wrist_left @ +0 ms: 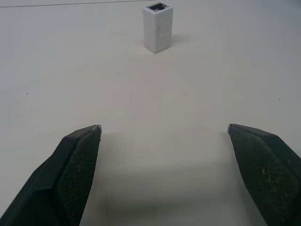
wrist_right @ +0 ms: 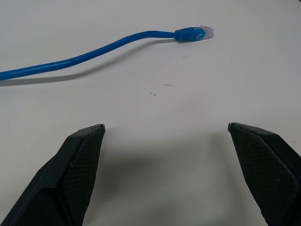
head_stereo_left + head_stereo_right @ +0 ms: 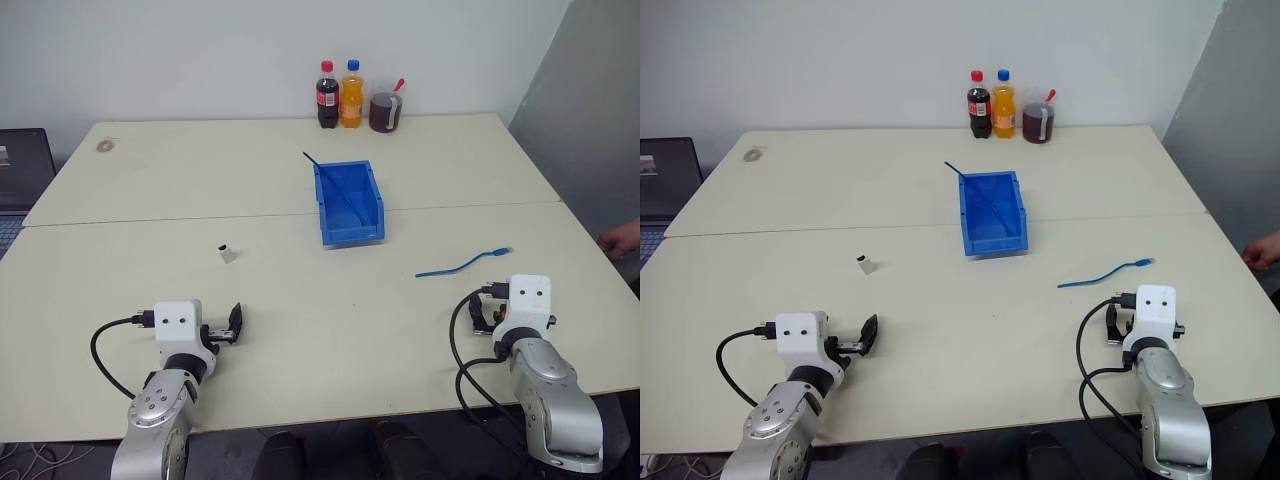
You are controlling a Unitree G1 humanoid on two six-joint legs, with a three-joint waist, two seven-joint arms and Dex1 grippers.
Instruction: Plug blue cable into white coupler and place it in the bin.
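Note:
The white coupler (image 3: 227, 252) stands upright on the table, a short way ahead of my left gripper (image 3: 231, 326), which is open with nothing between its fingers. In the left wrist view the coupler (image 1: 158, 27) has its dark socket facing up, well beyond the fingertips (image 1: 96, 129). The light-blue cable (image 3: 463, 264) lies loose on the table just ahead of my right gripper (image 3: 482, 312), also open and holding nothing. The cable's clear plug (image 2: 200, 32) points away to the right. The blue bin (image 3: 353, 233) sits mid-table, beyond both grippers.
A darker blue cable (image 3: 315, 163) sticks out of the bin's far left corner. Two bottles (image 3: 339, 95) and a dark cup (image 3: 385, 112) stand at the table's back edge. A laptop (image 3: 22, 165) is at the far left, and a person's hand (image 3: 622, 238) shows at the right edge.

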